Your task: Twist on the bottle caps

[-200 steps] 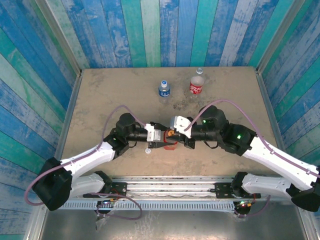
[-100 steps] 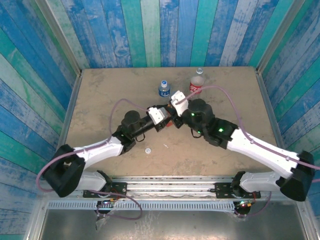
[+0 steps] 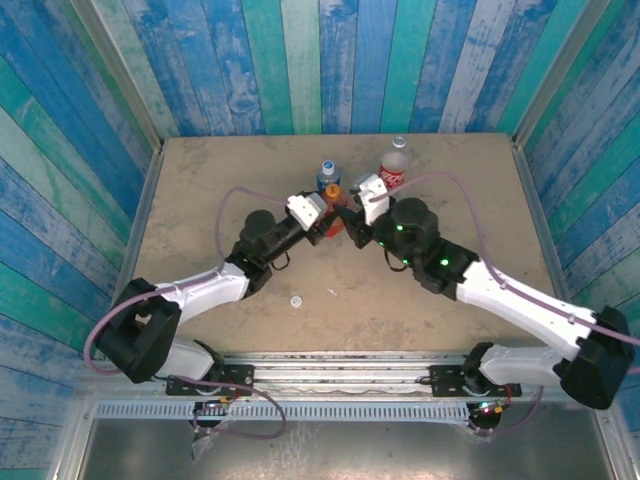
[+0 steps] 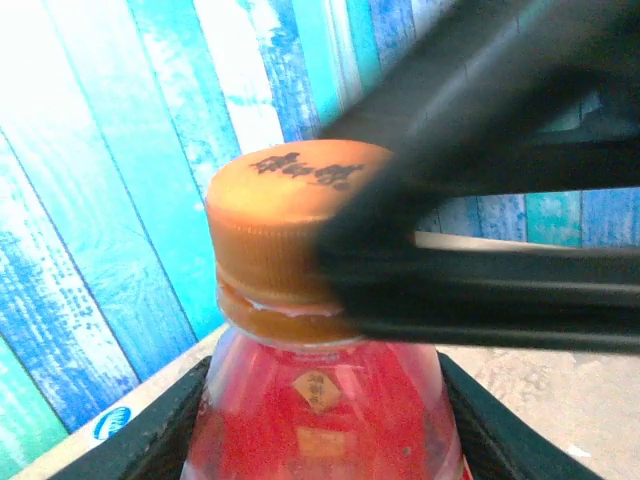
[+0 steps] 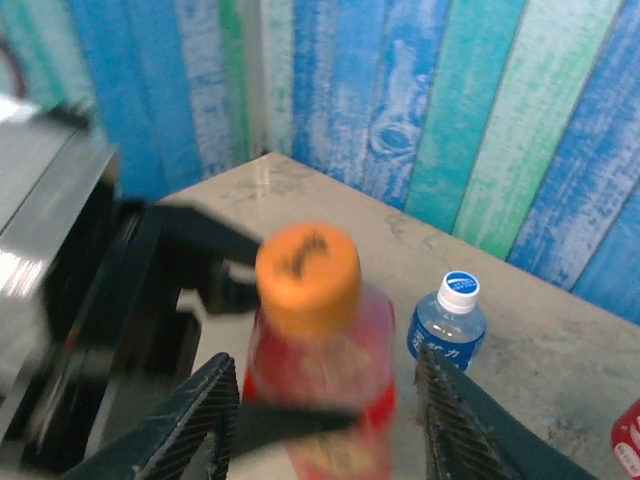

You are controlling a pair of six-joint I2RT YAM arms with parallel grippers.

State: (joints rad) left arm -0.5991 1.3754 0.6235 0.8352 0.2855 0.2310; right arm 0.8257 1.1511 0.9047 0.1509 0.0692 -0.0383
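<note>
The red-and-yellow bottle (image 4: 320, 410) stands upright with the orange cap (image 4: 290, 235) on its neck. My left gripper (image 4: 322, 435) is shut on the bottle's shoulder. In the top view that bottle (image 3: 331, 222) is at the back middle of the table, held by the left gripper (image 3: 322, 214). My right gripper (image 5: 335, 420) is open, its fingers (image 5: 205, 415) standing on either side of the bottle's body with a gap on both sides. One dark right finger crosses beside the orange cap in the left wrist view. A white cap (image 3: 296, 299) lies loose on the table.
The blue-label bottle (image 5: 447, 322) with its blue-topped cap stands just behind the held bottle, also in the top view (image 3: 327, 176). The cola bottle (image 3: 395, 168) stands to its right. Painted plank walls (image 3: 300, 60) close the back and sides.
Both arms have moved from the table's middle toward the back, carrying the red-and-yellow bottle with them. The right gripper's jaws have spread apart around it.
</note>
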